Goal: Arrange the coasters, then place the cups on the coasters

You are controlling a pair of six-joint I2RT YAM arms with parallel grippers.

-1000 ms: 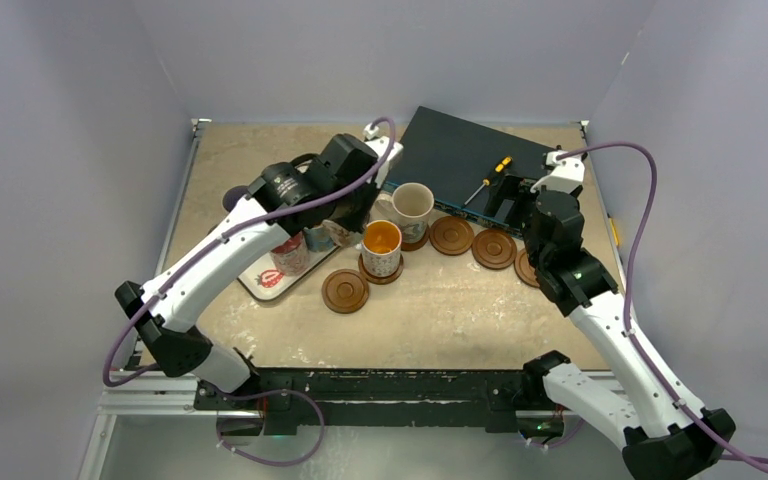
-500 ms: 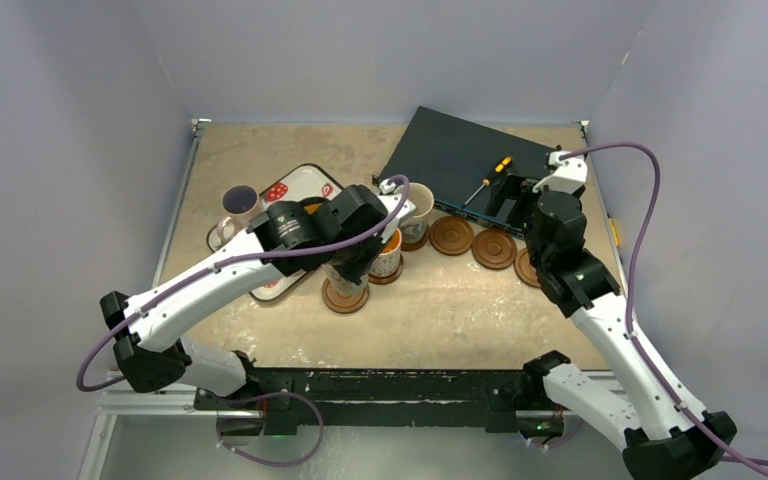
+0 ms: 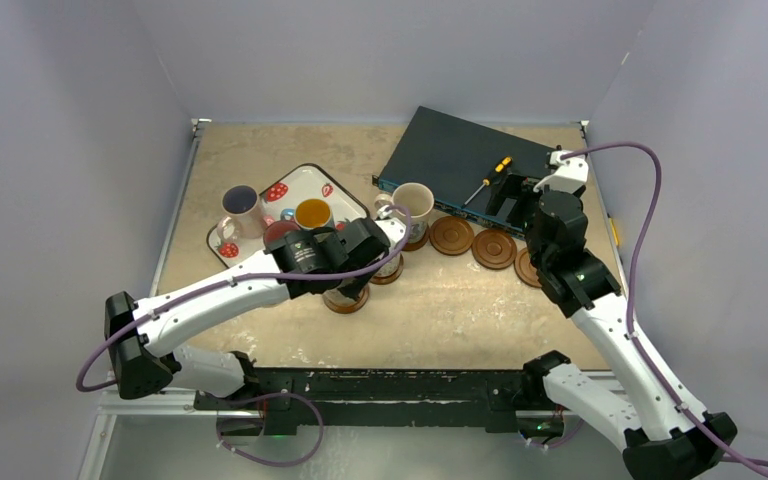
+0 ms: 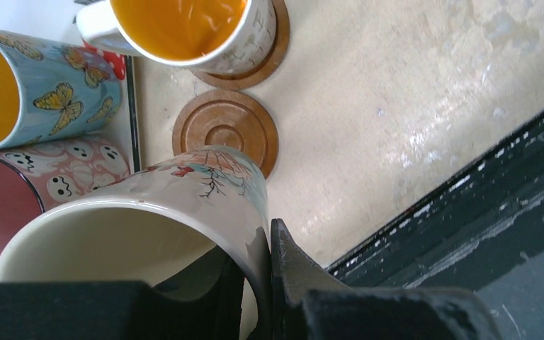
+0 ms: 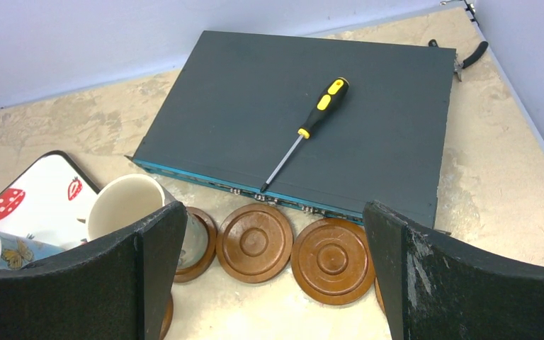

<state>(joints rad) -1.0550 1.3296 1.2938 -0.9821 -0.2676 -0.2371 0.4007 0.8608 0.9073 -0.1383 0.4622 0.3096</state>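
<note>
The cream mug [image 4: 184, 191], painted with a red-and-teal branch pattern, hangs tilted in the left gripper [image 4: 262, 251]. The gripper's fingers are nearly closed on the mug's wall, one inside the rim and one outside. The mug is over the near edge of a bare coaster [image 4: 225, 133]; I cannot tell whether its base touches the disc. Just beyond that coaster, an orange-lined mug [image 4: 184, 25] stands on a coaster of its own. To the left, on the strawberry-print tray [image 3: 305, 180], a blue butterfly mug [image 4: 49, 92] and a pink ghost-print mug [image 4: 64, 180] sit side by side. A purple-lined mug [image 3: 240, 203] stands at the tray's left side. Farther right, a second cream cup [image 5: 124, 205] stands on a coaster, and three empty coasters [image 3: 451, 235] run in a row from it toward the right arm. Behind them lies a dark flat box [image 5: 312, 106] with a yellow-and-black screwdriver [image 5: 304, 131] on top. The right gripper [image 5: 275, 212] hovers above the dark flat box, its fingers spread wide and holding nothing.
</note>
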